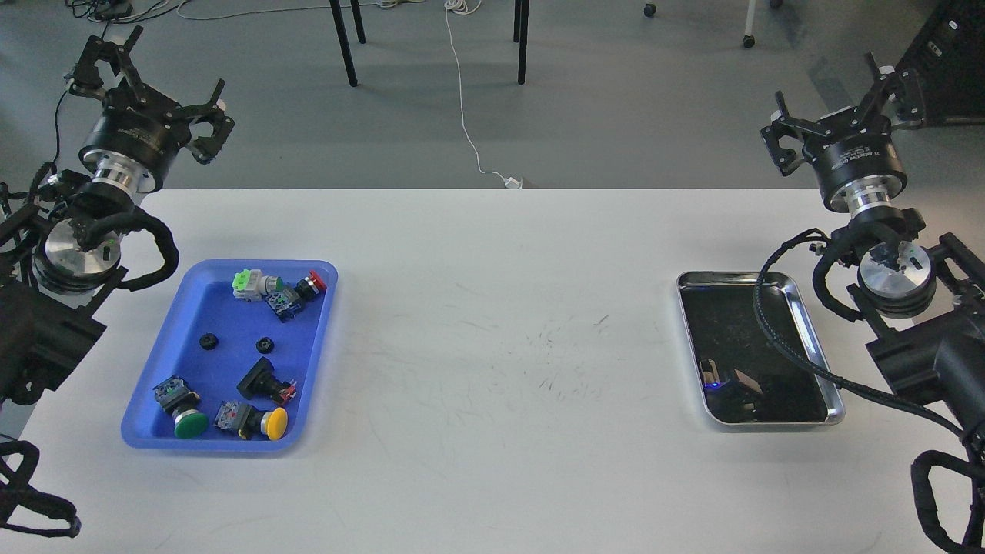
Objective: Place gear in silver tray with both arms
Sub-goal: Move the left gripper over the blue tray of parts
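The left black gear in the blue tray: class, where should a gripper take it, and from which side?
Grip the gear across its outer rim, coming straight down. It lies flat on the blue tray floor with bare space around it, so fingers fit either side.

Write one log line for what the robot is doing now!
left claw open, raised | right claw open, raised | gears in blue tray | silver tray empty

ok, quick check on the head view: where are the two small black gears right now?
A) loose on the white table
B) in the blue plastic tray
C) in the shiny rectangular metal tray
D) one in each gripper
B: both small black gears lie in the blue plastic tray among the push-button switches, while the shiny rectangular metal tray holds only reflections.
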